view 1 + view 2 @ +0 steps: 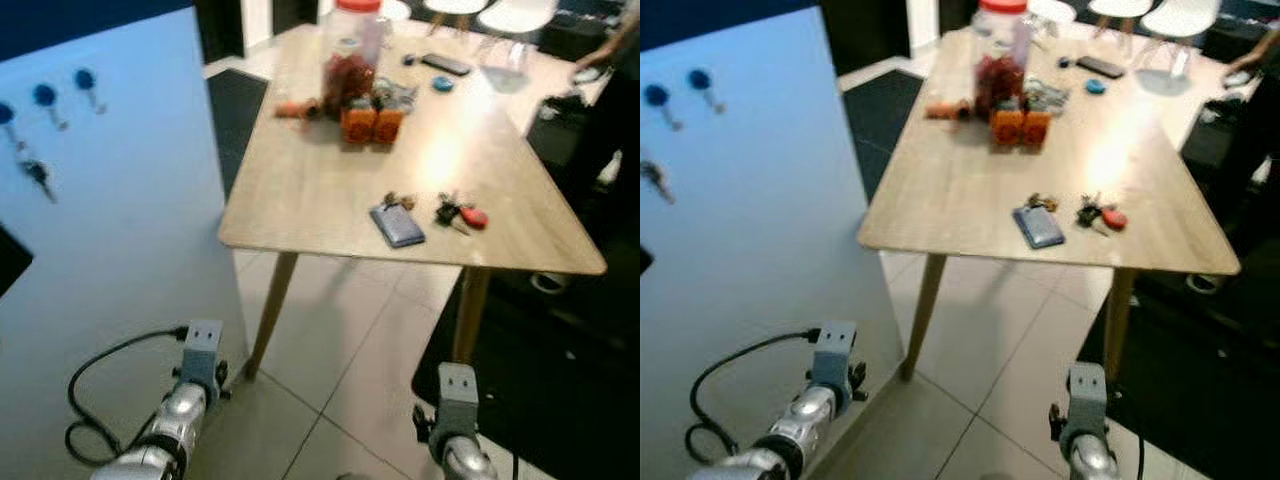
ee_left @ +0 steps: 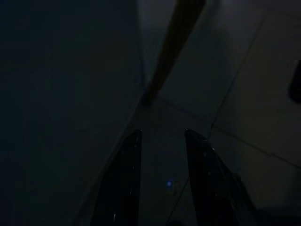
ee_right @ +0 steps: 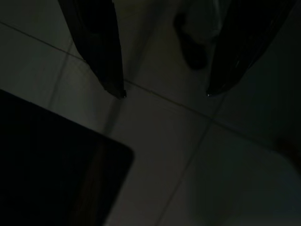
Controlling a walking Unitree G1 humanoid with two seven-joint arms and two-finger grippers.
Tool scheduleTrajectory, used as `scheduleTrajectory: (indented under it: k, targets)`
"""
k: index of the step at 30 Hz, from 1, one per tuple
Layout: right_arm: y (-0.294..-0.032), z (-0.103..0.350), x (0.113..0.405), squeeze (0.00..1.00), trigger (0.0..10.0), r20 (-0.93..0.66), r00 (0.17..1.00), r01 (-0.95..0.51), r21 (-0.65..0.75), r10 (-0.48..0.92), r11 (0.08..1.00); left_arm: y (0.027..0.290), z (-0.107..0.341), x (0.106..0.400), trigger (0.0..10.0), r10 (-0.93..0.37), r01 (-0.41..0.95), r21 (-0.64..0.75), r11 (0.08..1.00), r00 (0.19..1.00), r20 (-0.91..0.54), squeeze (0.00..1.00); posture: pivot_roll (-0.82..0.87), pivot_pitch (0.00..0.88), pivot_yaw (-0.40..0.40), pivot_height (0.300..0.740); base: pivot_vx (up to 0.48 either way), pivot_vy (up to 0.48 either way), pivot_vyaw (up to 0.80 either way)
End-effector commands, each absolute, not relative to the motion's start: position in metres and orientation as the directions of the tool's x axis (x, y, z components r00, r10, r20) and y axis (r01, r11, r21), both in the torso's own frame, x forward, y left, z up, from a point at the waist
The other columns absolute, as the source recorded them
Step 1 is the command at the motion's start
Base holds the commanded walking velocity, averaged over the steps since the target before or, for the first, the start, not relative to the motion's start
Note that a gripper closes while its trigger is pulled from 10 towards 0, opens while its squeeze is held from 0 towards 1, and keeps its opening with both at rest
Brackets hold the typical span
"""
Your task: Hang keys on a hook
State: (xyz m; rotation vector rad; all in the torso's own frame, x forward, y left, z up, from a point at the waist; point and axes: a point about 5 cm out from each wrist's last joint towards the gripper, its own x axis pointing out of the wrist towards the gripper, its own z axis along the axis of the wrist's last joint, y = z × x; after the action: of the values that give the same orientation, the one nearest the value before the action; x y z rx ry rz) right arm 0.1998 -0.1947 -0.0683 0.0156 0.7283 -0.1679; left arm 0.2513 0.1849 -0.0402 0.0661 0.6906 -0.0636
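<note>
Both my arms hang low: left gripper [image 2: 162,136] fingers narrowly parted, right gripper [image 3: 164,92] fingers wide, both holding nothing. At 1 o'clock on the wooden table [image 1: 300,190]: one key bunch [image 1: 460,213], dark with red fob. At 10 o'clock: three blue hooks [image 1: 45,96] on the panel [image 1: 130,200], one carrying keys.

We see the keys [image 1: 459,213], a dark bunch with a red fob, lying flat on the counter [image 1: 300,190] near its front edge, just beside a grey-blue wallet [image 1: 397,224]. The hooks [image 1: 45,97], blue-capped pegs, sit in a row on the pale blue panel [image 1: 130,200] well apart from the counter. Another key [image 1: 37,177] hangs below them.
</note>
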Motion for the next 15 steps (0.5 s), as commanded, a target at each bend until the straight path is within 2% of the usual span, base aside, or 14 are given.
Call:
scheduleTrajectory:
  k: [1,11,15]
  targets:
    - [-0.1903,-0.0709,0.1964,0.00,10.0,-0.674,0.726,0.151,-0.034,-0.135,0.988,0.1872,-0.0421,0.2480,10.0,-0.032,0.072,0.036,0.997,0.767,-0.641,0.00,0.03,0.031,0.004,0.740,0.000,0.000,-0.80]
    - [-0.1896,-0.0704,0.1976,0.00,10.0,-0.672,0.730,0.142,-0.031,-0.125,0.989,0.1867,-0.0416,0.2488,10.0,-0.032,0.074,0.038,0.997,0.769,-0.638,0.00,0.03,0.033,0.005,0.740,0.000,0.000,-0.80]
    - [-0.1856,-0.0708,0.1975,0.00,10.0,-0.673,0.734,0.103,-0.025,-0.093,0.994,0.1867,-0.0417,0.2482,10.0,-0.028,0.071,0.042,0.997,0.773,-0.634,0.00,0.03,0.033,0.004,0.740,0.000,0.000,-0.15]
